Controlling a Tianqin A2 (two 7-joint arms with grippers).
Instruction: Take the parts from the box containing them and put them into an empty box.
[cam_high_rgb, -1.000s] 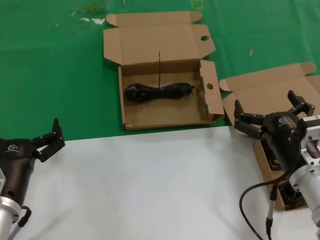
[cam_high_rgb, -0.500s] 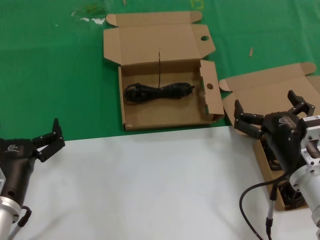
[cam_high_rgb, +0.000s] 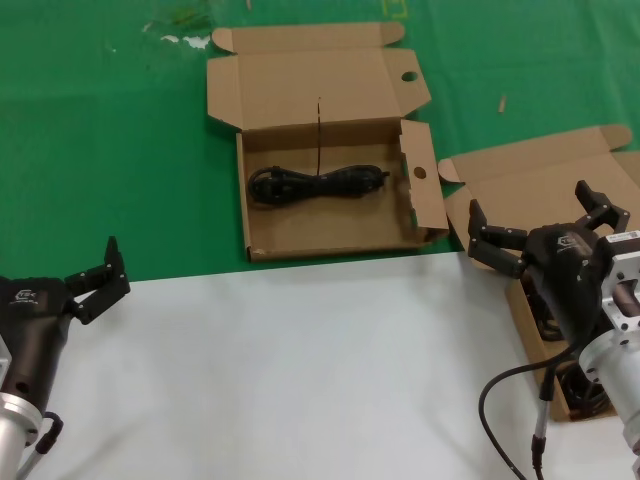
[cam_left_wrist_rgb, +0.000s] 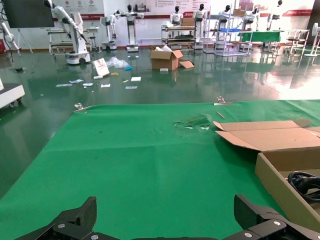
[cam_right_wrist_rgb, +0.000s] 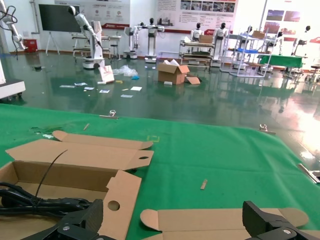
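Observation:
The shallow mailer box, with a round hole in its side flap, stands open at the centre back with one coiled black cable in it. The plain-lid box lies open at the right, mostly hidden by my right arm; dark cables show in it beside the arm. My right gripper is open and empty above that box's lid. My left gripper is open and empty at the near left, over the mat's edge. The mailer box and its cable show in the right wrist view.
A white sheet covers the near table and a green mat the far part. My own thick black cable loops at the near right. Small scraps lie on the mat. The mailer box's wall shows in the left wrist view.

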